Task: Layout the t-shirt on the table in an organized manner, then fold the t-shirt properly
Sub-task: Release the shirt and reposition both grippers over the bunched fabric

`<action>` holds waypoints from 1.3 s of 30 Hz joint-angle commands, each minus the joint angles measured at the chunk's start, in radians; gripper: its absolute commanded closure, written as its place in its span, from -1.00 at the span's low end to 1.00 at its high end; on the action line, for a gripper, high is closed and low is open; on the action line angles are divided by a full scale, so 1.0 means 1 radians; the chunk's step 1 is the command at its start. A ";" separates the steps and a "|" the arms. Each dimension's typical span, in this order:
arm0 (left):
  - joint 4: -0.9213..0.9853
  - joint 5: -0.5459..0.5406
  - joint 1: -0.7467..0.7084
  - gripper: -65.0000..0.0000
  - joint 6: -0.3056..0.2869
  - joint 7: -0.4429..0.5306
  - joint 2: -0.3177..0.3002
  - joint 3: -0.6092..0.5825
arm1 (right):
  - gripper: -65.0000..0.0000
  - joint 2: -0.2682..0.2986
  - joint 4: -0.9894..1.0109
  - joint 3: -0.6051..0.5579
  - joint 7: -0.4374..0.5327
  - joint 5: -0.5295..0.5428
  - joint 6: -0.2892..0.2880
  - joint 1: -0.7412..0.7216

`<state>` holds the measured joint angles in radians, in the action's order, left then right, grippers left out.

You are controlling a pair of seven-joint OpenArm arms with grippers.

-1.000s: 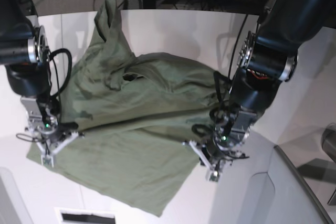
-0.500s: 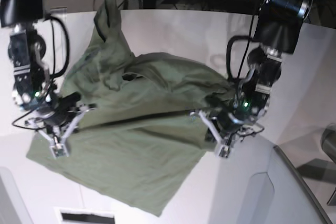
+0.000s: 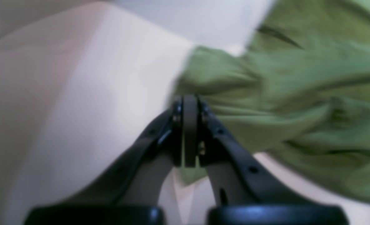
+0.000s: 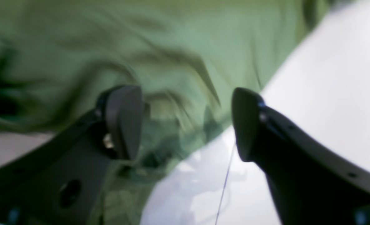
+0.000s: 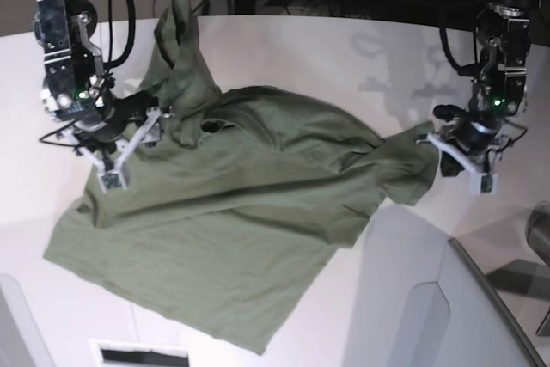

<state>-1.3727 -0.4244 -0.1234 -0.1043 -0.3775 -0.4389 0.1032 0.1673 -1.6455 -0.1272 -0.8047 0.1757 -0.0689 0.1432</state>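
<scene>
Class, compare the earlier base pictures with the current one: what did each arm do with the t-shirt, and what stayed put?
Both arms drew back up-frame and apart. The left gripper, shut on the t-shirt, dragged its edge outward, spreading the cloth. The right gripper opened and let go; its fingers now stand apart over the fabric. The near hem and the table stayed as they were.

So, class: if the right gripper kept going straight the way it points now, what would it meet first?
Most likely the t-shirt. The right gripper, jaws open, points at the green cloth near its edge, with the table just beside it. The blur leaves the depth unclear.
</scene>
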 commanded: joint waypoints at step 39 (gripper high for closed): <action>-0.015 -0.006 -0.051 0.17 -0.168 0.005 -0.002 0.134 | 1.00 -0.094 0.095 -0.024 0.052 0.011 -0.009 -0.006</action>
<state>-1.3674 -0.4236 -0.1844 -0.2703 -0.3912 -0.4213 0.2321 0.0719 -1.5280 -0.1528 -0.7654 0.1787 -0.0719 0.1486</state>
